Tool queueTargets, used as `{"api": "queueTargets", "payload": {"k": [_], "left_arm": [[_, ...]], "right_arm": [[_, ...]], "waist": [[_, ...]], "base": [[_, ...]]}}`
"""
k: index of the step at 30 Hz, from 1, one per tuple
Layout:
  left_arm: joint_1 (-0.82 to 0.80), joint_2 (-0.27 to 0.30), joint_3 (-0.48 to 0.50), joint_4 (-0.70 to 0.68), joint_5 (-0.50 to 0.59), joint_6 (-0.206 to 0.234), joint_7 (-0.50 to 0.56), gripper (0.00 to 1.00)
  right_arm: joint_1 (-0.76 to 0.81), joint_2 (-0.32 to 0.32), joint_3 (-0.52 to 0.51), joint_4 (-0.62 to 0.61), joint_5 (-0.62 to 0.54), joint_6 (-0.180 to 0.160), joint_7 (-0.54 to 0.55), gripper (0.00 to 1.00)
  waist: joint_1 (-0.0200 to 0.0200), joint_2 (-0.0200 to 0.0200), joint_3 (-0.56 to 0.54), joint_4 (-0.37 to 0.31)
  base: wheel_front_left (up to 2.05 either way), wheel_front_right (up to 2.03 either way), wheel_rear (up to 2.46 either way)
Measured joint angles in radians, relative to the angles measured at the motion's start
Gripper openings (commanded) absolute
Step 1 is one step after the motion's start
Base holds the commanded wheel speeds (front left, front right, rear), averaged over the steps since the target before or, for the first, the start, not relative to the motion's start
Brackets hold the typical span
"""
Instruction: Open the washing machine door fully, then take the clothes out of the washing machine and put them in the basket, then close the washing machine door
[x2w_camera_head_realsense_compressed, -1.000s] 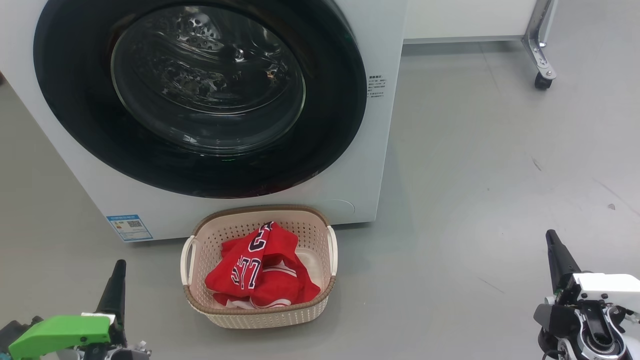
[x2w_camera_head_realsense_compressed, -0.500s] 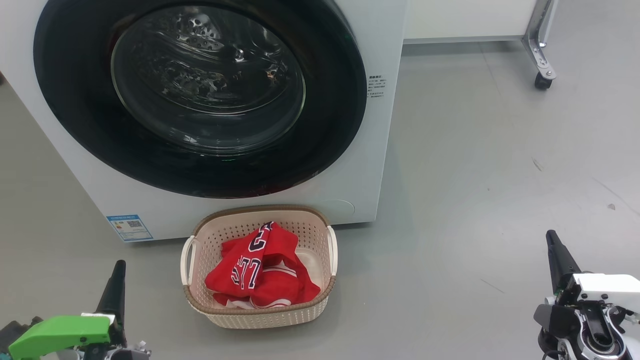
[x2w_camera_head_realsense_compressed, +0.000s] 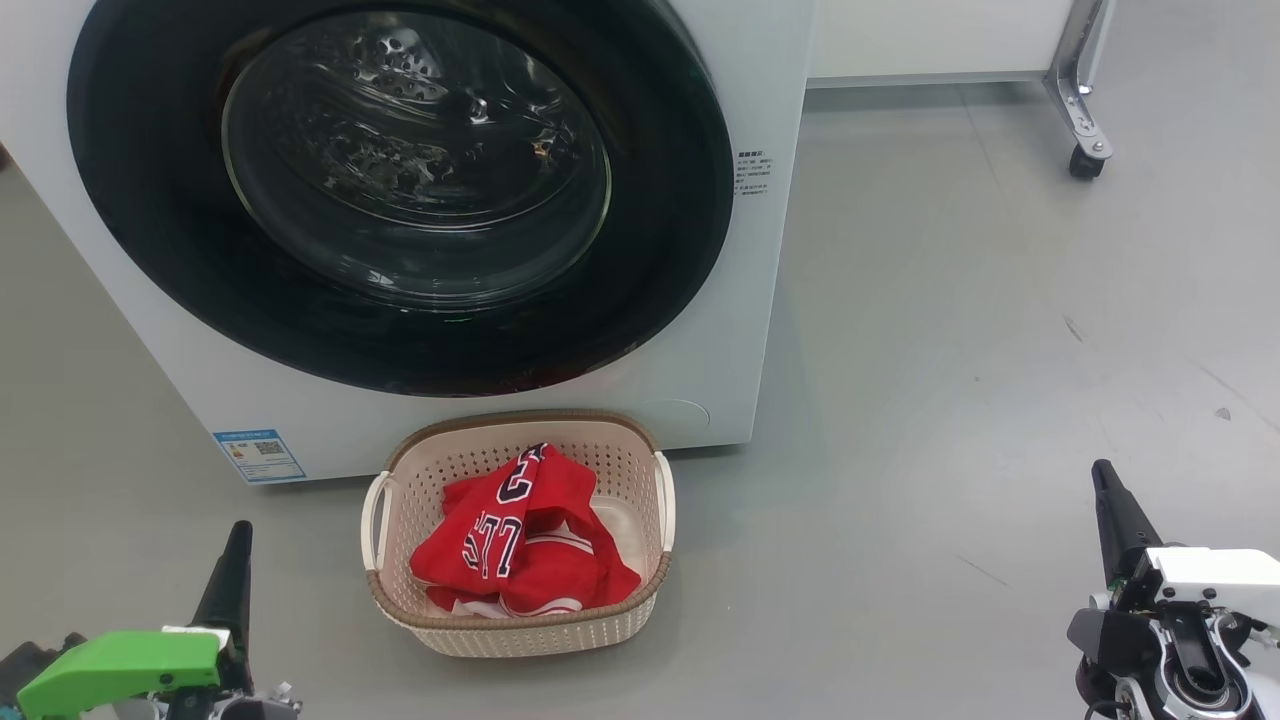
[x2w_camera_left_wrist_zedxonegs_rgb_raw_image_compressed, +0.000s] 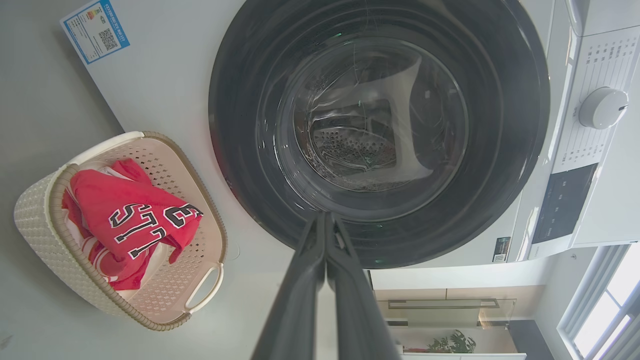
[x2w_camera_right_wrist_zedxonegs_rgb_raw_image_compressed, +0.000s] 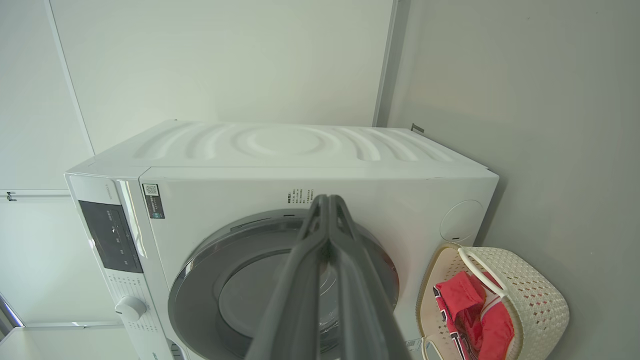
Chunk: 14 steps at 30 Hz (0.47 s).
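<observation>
Sitting between both closed jaws: the basket (x2w_camera_head_realsense_compressed: 520, 638).

You've got a plain grey floor (x2w_camera_head_realsense_compressed: 950, 350), smooth, slightly glossy. The white washing machine (x2w_camera_head_realsense_compressed: 735, 340) stands on it at upper left. The cream basket (x2w_camera_head_realsense_compressed: 520, 630) sits on the floor just in front of the machine's lower front. A metal leg (x2w_camera_head_realsense_compressed: 1075, 110) on a black caster (x2w_camera_head_realsense_compressed: 1085, 162) stands top right, well apart. There's a faint scuff (x2w_camera_head_realsense_compressed: 1073, 328) on the bare floor to your right.

Left pincer (x2w_camera_left_wrist_zedxonegs_rgb_raw_image_compressed: 325, 220) shut before the closed washing machine door (x2w_camera_left_wrist_zedxonegs_rgb_raw_image_compressed: 378, 127).
</observation>
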Motion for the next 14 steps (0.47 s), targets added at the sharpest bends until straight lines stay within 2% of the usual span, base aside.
{"api": "queueTargets", "payload": {"k": [14], "left_arm": [[-0.001,-0.002,0.002,0.002,0.0,0.0,0.0,0.0]], "right_arm": [[0.0,0.0,-0.002,0.002,0.0,0.0,0.0,0.0]], "waist": [[0.0,0.0,0.0,0.0]], "base": [[0.0,0.0,0.0]]}}
